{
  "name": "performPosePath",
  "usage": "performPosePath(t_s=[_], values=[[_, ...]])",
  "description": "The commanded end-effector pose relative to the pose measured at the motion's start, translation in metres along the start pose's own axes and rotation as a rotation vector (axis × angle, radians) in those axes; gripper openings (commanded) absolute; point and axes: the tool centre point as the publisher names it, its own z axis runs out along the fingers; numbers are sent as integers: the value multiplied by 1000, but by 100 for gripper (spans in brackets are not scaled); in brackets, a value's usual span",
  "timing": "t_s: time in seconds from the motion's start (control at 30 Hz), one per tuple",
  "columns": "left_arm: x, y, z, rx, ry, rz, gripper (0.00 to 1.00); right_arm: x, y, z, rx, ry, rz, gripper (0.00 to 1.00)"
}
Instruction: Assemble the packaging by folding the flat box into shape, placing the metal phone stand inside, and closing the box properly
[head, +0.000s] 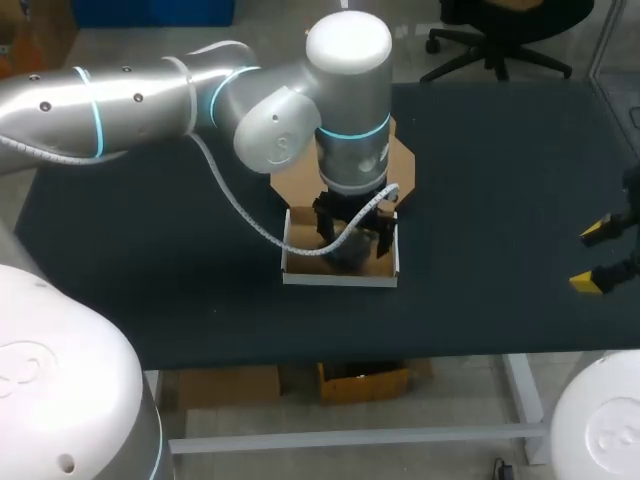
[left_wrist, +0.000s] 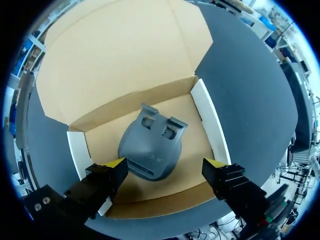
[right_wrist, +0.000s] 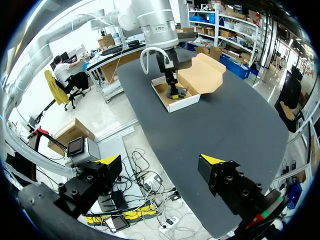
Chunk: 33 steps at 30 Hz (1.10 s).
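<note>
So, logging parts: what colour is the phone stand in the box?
The phone stand is dark grey, clearest in the left wrist view.

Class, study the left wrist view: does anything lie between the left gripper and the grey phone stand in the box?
Nothing visible does. The left gripper hangs open over the phone stand, which lies on the floor of the box, with the lid folded back beyond it.

The left arm (head: 130, 100) hangs over the box (head: 340, 278), its gripper (left_wrist: 165, 162) spread wide between the white side walls, leaving little room around the stand (left_wrist: 150, 150). The lid (left_wrist: 120, 55) spreads behind the far wall (dark table (head: 500, 200) runs unbroken toward the right gripper (head: 597, 257)).
</note>
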Motion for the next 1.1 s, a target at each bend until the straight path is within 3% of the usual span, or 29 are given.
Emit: performPosePath(t_s=[0.03,0.93,1.1], values=[[3,0,-5,-1,-19,-1,100,0,-1,-1,-3,0,-2,100],[3,0,-5,-1,-16,2,100,-2,2,0,-4,2,-8,100],[6,-1,-2,-15,-47,-32,100,-3,4,-1,-1,4,-17,100]])
